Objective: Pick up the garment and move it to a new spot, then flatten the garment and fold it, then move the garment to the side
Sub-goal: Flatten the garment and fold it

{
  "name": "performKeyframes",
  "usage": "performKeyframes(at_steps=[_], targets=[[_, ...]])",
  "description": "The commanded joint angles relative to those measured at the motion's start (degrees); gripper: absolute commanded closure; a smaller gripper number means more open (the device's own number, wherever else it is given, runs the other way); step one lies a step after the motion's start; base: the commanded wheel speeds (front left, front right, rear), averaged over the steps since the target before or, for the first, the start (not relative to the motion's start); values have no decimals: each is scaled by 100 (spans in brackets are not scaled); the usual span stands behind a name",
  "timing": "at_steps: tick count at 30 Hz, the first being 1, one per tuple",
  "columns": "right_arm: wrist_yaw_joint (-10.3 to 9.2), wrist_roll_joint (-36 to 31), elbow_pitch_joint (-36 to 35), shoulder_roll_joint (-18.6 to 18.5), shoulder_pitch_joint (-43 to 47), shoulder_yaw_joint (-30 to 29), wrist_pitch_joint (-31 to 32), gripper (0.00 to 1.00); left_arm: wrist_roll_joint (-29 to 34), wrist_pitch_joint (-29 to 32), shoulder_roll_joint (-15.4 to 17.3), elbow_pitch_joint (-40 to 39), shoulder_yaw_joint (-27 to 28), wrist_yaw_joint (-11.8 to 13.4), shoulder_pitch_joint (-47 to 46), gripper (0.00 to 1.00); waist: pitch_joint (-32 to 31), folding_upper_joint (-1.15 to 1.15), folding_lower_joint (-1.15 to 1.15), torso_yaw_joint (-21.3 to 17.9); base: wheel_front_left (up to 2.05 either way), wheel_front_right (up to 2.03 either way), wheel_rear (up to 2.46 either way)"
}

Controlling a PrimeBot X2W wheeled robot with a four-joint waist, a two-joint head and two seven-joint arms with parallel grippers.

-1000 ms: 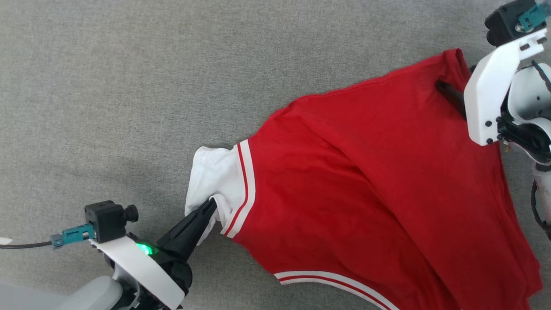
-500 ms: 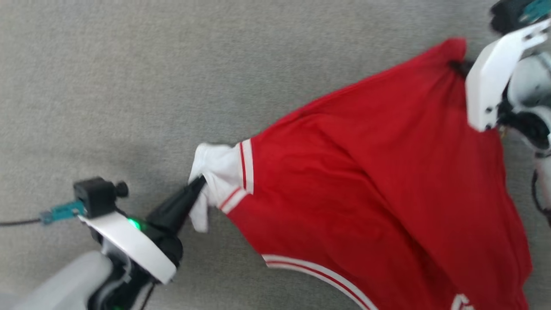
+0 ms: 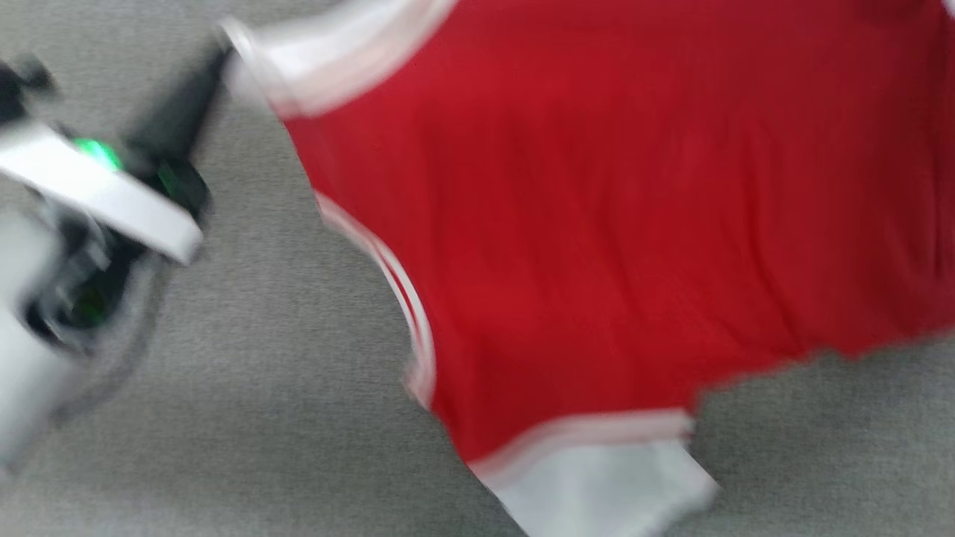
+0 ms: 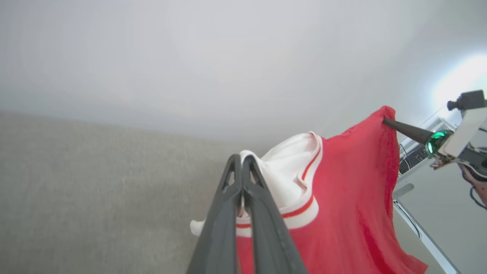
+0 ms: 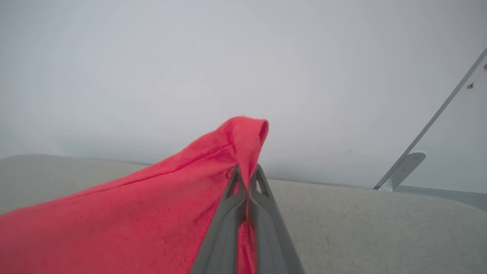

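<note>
L gripper (image 4: pixel 241 158) close up in its wrist cam: both dark fingers (image 4: pixel 222 213) pressed together, clamped on the white sleeve (image 4: pixel 289 167) of the garment (image 4: pixel 350 198), right by the red-and-white striped cuff (image 4: pixel 300 211). Red body hangs away from that pinch, up off the grey fabric surface (image 4: pixel 95 190). Further out, R gripper (image 4: pixel 385 121) has the far red corner, closed on a fold of cloth. Its own wrist cam shows red fabric squeezed btwn the fingers, draping down-left. So the shirt's strung btwn both arms. Head cam's v. blurred: red panel across upper right, 2nd white sleeve (image 3: pixel 604 485) low in frame over the grey, can't tell if it touches. Pale wall (image 4: pixel 190 57) behind it all.
</note>
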Motion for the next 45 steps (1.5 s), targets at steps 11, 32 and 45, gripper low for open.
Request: performKeyframes(at_steps=[11, 32, 45], targets=[[-9, -923, 994, 685, -1854, -1114, -1494, 100, -304, 346, -228, 1971, 674, 16, -2824, 100, 210, 0, 0, -389, 0, 0, 0], [-15, -483, 2132, 480, -281, -743, -1965, 100, -1285, -112, -483, 1129, 770, 15, -699, 100, -615, 0, 0, -371, 0, 0, 0], [-14, 1107, 340, 42, 3266, -257, -1165, 100, -958, -247, -936, 22, 1366, 15, 2806, 100, -1338, 0, 0, -234, 0, 0, 0]])
